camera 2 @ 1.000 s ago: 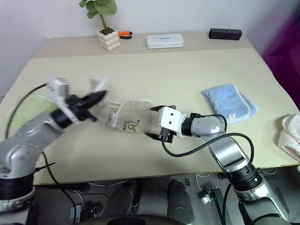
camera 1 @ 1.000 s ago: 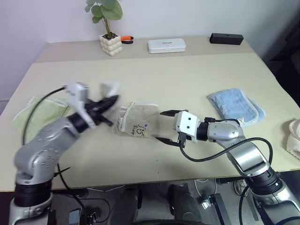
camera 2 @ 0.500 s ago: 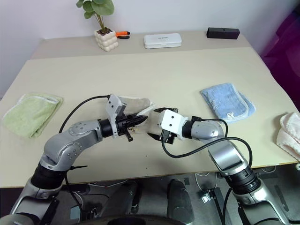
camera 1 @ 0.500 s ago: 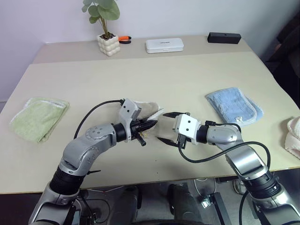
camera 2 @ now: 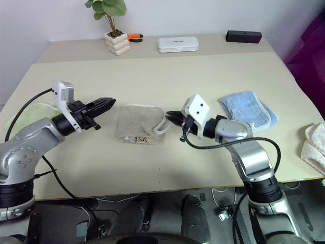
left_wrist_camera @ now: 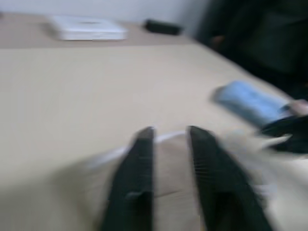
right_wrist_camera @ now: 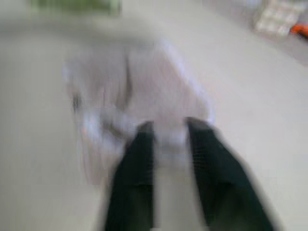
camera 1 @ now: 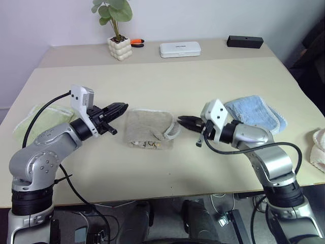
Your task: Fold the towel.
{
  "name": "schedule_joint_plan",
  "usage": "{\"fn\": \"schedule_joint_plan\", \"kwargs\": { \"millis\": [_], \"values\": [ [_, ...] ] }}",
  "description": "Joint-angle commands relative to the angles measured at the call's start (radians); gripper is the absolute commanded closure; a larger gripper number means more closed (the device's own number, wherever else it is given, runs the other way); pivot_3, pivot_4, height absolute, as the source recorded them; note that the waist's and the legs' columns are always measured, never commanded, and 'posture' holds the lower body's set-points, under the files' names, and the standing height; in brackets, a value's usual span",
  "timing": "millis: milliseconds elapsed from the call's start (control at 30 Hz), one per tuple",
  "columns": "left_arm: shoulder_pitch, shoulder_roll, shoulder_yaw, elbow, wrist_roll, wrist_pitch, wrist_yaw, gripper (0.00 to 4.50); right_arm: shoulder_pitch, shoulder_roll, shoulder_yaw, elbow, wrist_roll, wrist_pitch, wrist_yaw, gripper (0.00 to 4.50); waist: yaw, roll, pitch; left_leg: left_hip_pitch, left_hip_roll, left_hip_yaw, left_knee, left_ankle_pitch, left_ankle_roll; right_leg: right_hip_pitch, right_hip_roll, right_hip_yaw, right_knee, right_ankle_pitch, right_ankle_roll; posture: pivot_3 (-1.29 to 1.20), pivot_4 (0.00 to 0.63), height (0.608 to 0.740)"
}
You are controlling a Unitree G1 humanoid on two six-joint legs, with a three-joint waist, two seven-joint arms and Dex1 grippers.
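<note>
1. Towel (camera 1: 150,130): beige-tan terry cloth with whitish trim, lying bunched and roughly folded on the table (camera 1: 167,81), around the middle of its width and toward the near edge. A dark embroidered mark shows on its near side, and a loop of pale trim curls out at the side facing the right gripper.
2. Left gripper (camera 1: 120,108) is clenched with nothing in it; its tips point at the towel's edge from just beside it, without touching.
3. Right gripper (camera 1: 184,121) is also closed. Its tips hover above the trim loop, without pinching it.
4. Half a second ago the left gripper lay over the towel, close to the right one; now it has pulled back toward the table's left edge. The right gripper's jaws stood wide then and have since snapped together. The towel looks more folded over.
</note>
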Motion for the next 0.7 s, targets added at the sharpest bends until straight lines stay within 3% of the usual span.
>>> {"fn": "schedule_joint_plan", "kwargs": {
  "millis": [33,167,367,633,700],
  "values": [
    [-0.022,-0.012,-0.16,0.007,0.138,-0.079,-0.045,4.48,-0.093,0.104,0.036,0.015,0.025,0.053,-0.07,4.5,-0.002,0.0,0.0,0.0,0.0,0.0,0.0,0.0,0.0,0.0,0.0,0.0,0.0,0.0,0.0,0.0,0.15,0.74],
    [-0.007,-0.041,-0.317,0.095,0.293,-0.168,-0.093,4.48,-0.159,0.227,0.172,0.183,-0.081,0.089,-0.157,4.5,-0.011,0.0,0.0,0.0,0.0,0.0,-0.001,0.0,-0.001,-0.001,0.0,0.0,0.001,0.0,0.0,0.0,0.15,0.74],
    [0.058,-0.058,-0.374,0.163,0.394,-0.256,-0.14,4.48,-0.08,0.217,0.294,0.333,-0.213,0.018,-0.177,4.5,-0.021,0.0,0.0,-0.003,-0.001,0.0,-0.002,0.001,-0.001,-0.005,-0.001,0.0,0.001,0.001,-0.001,0.0,0.15,0.74],
    [0.155,-0.099,-0.298,0.142,0.382,-0.336,-0.16,4.48,0.014,0.172,0.234,0.255,-0.209,0.012,-0.172,4.5,-0.023,0.002,-0.003,0.001,0.0,0.0,-0.002,0.0,-0.001,-0.001,-0.001,0.0,0.001,0.0,0.0,0.0,0.15,0.74],
    [0.175,-0.106,-0.211,0.108,0.342,-0.35,-0.148,4.5,0.016,0.151,0.151,0.18,-0.137,0.087,-0.15,3.99,-0.023,0.002,-0.003,0.001,0.0,0.0,-0.002,0.0,-0.001,-0.001,-0.001,0.0,0.001,0.0,0.0,0.0,0.15,0.74]
  ]
}}
